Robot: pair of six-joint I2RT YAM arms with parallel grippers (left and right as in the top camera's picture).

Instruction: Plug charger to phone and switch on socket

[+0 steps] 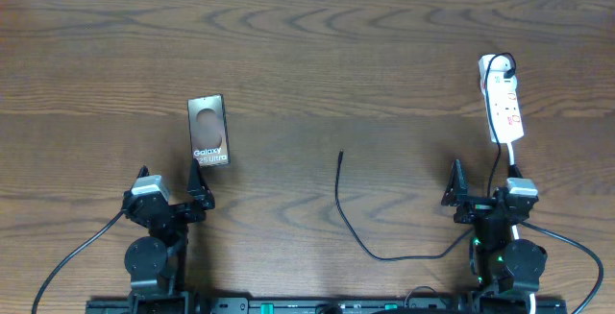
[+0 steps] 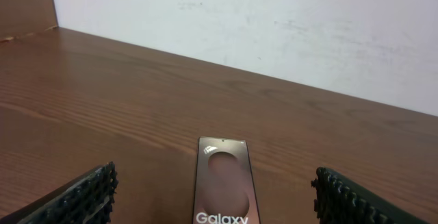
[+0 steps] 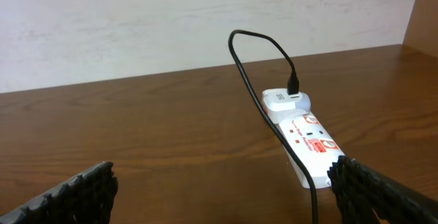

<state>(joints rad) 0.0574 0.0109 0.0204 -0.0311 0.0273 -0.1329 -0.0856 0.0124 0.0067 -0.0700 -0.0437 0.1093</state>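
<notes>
The phone [image 1: 209,130] lies flat at the left middle of the table, with a brownish oval and white "Galaxy" lettering on its face. My left gripper [image 1: 173,189] is open and empty just in front of it; in the left wrist view the phone [image 2: 224,176] lies between the open fingers [image 2: 215,196]. The charger cable [image 1: 351,223] has its free tip mid-table and runs right to the socket [image 1: 502,103]. My right gripper [image 1: 483,189] is open and empty in front of the socket [image 3: 308,142]. The cable [image 3: 256,90] arches into a white adapter [image 3: 284,101] at the strip's far end.
The wooden table [image 1: 317,55] stretches back to a white wall [image 2: 274,25]. The socket's white cord [image 1: 515,160] runs toward my right arm's base. The black cable passes close to the right finger in the right wrist view.
</notes>
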